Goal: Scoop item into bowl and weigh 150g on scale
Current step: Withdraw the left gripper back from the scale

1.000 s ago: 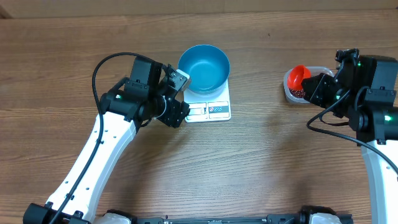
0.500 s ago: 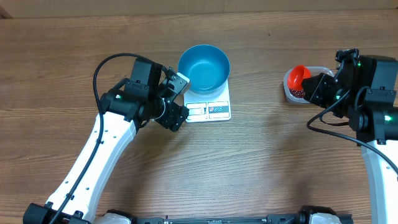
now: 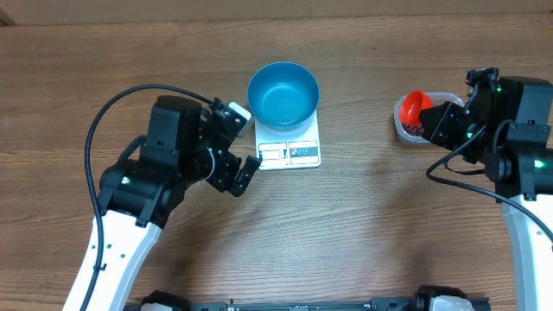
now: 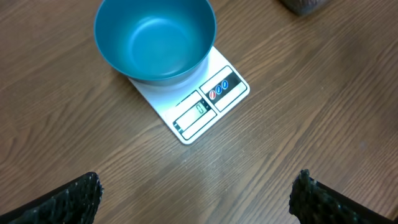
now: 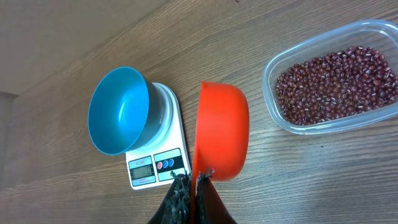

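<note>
The blue bowl [image 3: 283,93] stands empty on the white scale [image 3: 289,154] at the table's middle back. My left gripper [image 3: 244,140] hovers just left of the scale, open, with nothing between its fingers. The left wrist view looks down on the bowl [image 4: 155,37] and scale [image 4: 205,106], with the gripper [image 4: 196,199] wide apart over bare wood. My right gripper [image 5: 191,186] is shut on the rim of an orange scoop [image 5: 221,130], held on edge beside the red-brown beans [image 5: 336,84]. In the overhead view that scoop [image 3: 416,104] hangs above the beans' tub.
The beans lie in a clear plastic tub [image 3: 406,128] at the right, near my right gripper [image 3: 436,121]. The same tub [image 5: 373,34] fills the upper right of the right wrist view, which also shows the bowl [image 5: 118,118] and scale [image 5: 155,165].
My left arm has risen, still beside the bowl, and its jaws have spread wider. The right arm and scoop have not moved.
</note>
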